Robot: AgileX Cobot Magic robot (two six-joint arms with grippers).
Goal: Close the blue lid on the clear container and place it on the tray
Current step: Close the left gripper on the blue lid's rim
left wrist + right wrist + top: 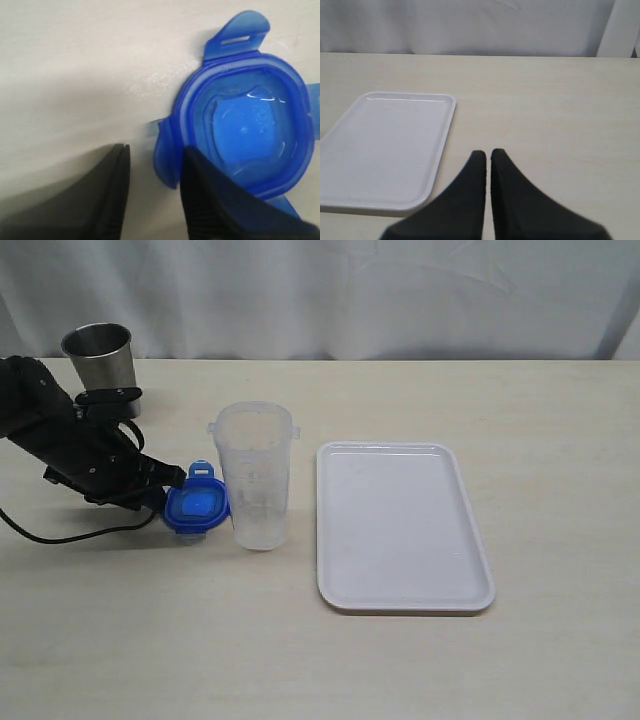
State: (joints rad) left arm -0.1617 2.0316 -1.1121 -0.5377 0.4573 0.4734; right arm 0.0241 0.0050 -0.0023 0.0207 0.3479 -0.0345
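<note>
Steel cup (100, 353) stands far left on the desk (300, 660); left pincer (152, 200) straddles a flap of the blue lid (196, 504), jaws parted, grip unclear. Beside it, clear container (255, 475) upright, markings unreadable. Next: lift lid onto its mouth. Tray (400, 525) waits bare; right pincer (488, 165) pressed together

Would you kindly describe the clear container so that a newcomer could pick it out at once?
Start at the white tray on the table; the clear container stands upright just beside its left edge. It is tall, see-through plastic, open-topped, with the blue lid lying at its foot, unlike the steel cup farther back.
</note>
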